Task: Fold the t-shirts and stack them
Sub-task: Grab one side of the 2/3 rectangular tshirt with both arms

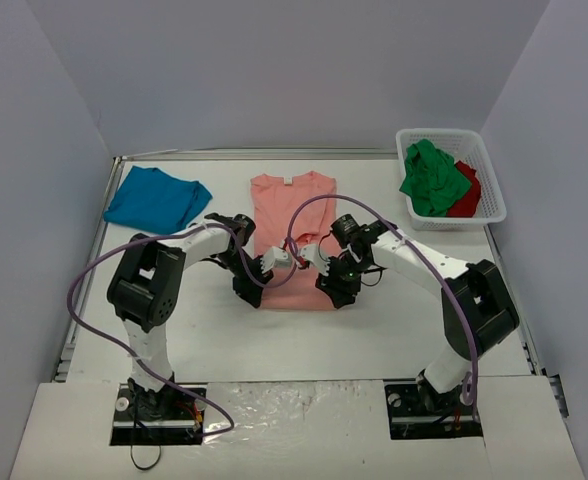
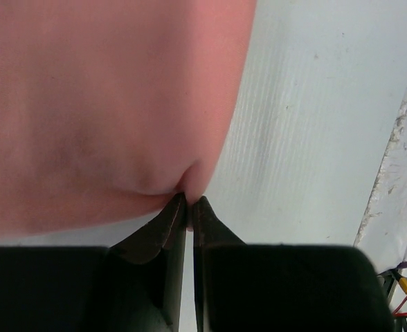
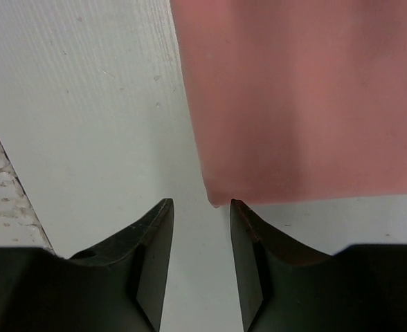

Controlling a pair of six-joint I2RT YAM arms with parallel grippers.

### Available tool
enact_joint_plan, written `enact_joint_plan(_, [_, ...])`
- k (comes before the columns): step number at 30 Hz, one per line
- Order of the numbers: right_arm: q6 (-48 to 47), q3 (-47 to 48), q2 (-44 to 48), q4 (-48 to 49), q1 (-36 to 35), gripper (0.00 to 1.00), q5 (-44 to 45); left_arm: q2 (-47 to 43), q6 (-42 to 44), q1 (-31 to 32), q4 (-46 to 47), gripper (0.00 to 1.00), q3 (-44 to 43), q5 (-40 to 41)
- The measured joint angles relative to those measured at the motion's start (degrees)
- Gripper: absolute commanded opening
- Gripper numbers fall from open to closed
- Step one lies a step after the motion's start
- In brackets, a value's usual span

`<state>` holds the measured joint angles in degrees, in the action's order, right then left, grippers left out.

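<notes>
A salmon-pink t-shirt (image 1: 292, 215) lies flat mid-table, collar at the far end. My left gripper (image 1: 251, 286) is at its near left corner. In the left wrist view that gripper (image 2: 189, 200) is shut on a pinch of the pink cloth (image 2: 106, 104), which puckers at the tips. My right gripper (image 1: 336, 288) is at the near right corner. In the right wrist view it (image 3: 201, 204) hovers open just above the table, with the corner of the pink shirt (image 3: 300, 97) just at its fingertips. A teal-blue t-shirt (image 1: 156, 199) lies at the far left.
A white mesh basket (image 1: 494, 195) at the far right holds a green t-shirt (image 1: 432, 180) and a red one (image 1: 467, 195). Grey walls close in the table on three sides. Purple cables loop over both arms.
</notes>
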<state>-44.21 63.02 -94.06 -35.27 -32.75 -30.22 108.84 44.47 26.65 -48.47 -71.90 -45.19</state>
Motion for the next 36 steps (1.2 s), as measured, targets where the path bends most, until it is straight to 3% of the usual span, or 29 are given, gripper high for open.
enact_joint_plan(7, [-0.1, 0.0, -2.4, 0.0, -1.0, 0.32, -0.7, 0.4, 0.3, -0.4, -1.4, 0.02, -0.3, -0.1])
enact_joint_plan(14, [-2.0, 0.4, -9.3, -0.9, -4.4, 0.43, -1.4, 0.5, 0.6, -0.6, -1.2, 0.02, -0.6, -2.3])
enact_joint_plan(21, [-2.5, 1.6, -10.4, -2.3, -4.8, 0.43, -1.8, 0.5, 0.6, -0.6, -1.0, 0.02, -1.0, -3.3])
enact_joint_plan(27, [-0.8, 1.4, -10.1, -1.4, -5.2, 0.40, 0.1, 0.5, 0.9, -0.6, -1.1, 0.03, -1.0, -3.5])
enact_joint_plan(36, [2.8, -2.1, -7.0, 4.5, -6.5, 0.34, 9.6, 0.5, 2.3, -0.6, -1.3, 0.02, -1.1, -4.4])
